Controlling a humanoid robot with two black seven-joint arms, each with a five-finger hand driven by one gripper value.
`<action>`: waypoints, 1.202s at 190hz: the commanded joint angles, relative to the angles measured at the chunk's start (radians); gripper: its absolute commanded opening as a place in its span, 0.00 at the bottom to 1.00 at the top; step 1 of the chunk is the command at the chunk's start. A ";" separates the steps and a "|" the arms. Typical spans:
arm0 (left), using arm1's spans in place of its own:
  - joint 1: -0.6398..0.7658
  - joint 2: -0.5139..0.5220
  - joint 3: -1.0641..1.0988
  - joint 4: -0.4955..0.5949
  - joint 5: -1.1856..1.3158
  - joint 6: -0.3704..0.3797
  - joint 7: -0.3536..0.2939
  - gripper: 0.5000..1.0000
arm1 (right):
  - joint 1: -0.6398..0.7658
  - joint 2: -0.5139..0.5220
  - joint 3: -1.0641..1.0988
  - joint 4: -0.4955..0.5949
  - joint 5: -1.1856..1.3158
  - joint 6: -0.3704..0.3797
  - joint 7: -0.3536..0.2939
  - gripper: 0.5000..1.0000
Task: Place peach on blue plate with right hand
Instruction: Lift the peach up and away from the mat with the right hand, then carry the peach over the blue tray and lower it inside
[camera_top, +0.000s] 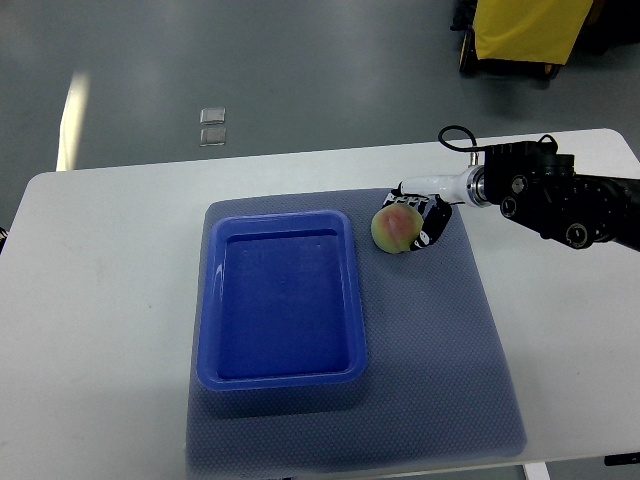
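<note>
White table (110, 260) w/ rounded corners fills most of the top view, set on grey floor (300, 70). A grey-blue textured mat (450, 370) lies flat on the tabletop, centre-right, its near edge close to the table's front edge. On the mat, left-centre, sits a blue rectangular plate (210, 300), tray-like w/ raised rim, long side running front to back. Tabletop left of the mat is bare white; a strip shows along the far edge too.

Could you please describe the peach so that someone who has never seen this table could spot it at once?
On the white table lies a grey mat with a blue plate on it. Just right of the plate's far corner, the peach sits in the right hand: the only round, yellow-green and pink thing there.
</note>
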 joint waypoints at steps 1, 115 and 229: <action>0.000 0.000 -0.002 0.001 -0.001 0.000 -0.001 1.00 | 0.007 0.002 0.001 0.002 0.002 0.001 0.001 0.30; 0.001 0.000 0.000 0.001 0.000 0.000 0.000 1.00 | 0.415 -0.360 0.015 0.338 0.244 0.311 0.013 0.25; -0.002 0.000 0.000 -0.005 0.003 0.000 0.000 1.00 | 0.492 -0.317 0.008 0.421 0.310 0.311 0.010 0.27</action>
